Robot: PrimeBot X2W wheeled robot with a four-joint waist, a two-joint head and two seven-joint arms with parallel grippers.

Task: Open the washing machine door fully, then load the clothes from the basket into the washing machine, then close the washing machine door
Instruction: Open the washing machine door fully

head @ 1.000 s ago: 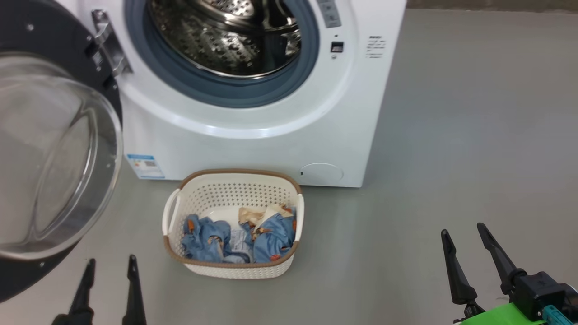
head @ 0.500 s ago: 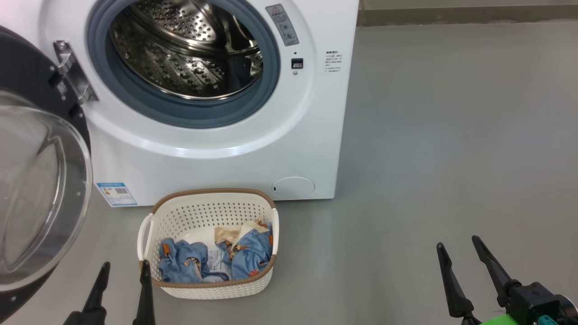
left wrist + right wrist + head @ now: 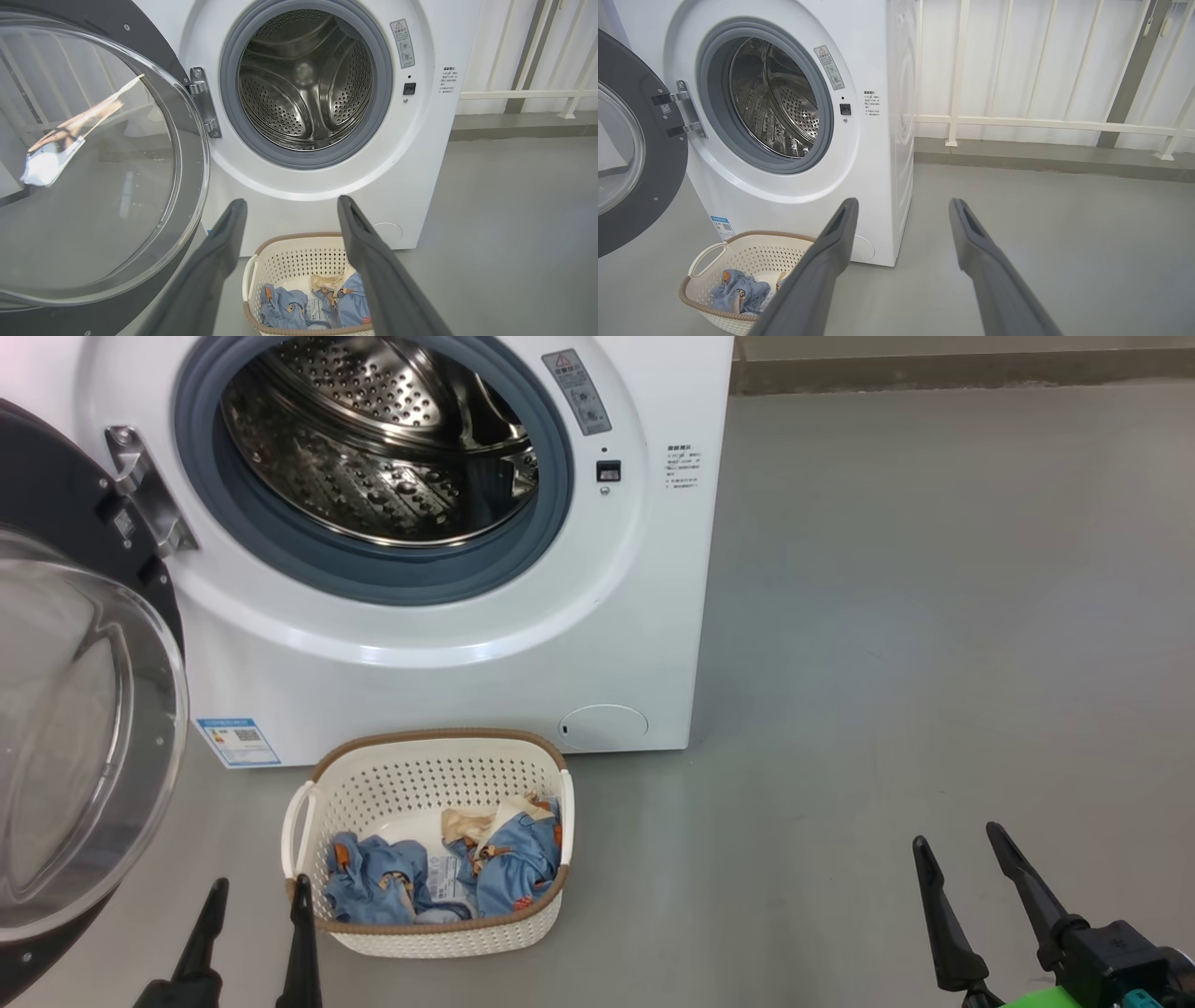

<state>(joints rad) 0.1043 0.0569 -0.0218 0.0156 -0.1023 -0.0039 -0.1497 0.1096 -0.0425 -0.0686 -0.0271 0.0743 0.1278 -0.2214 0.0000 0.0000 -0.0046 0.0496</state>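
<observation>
The door [image 3: 84, 737] hangs wide, so your path is free; the clothes [image 3: 509, 868] lie in the basket [image 3: 429, 775] just before the washing machine [image 3: 448, 691] (an easy reach). The left gripper [image 3: 260, 887] and right gripper [image 3: 957, 840] have their fingers spread, empty.

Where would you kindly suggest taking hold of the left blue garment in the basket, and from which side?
Pinch the raised crumpled fold on top of the left blue garment, coming straight down from above. The walls of the basket close it in all round, and only the top is open. The open left hand is probably the handier one, as it is by the basket's left side.
</observation>
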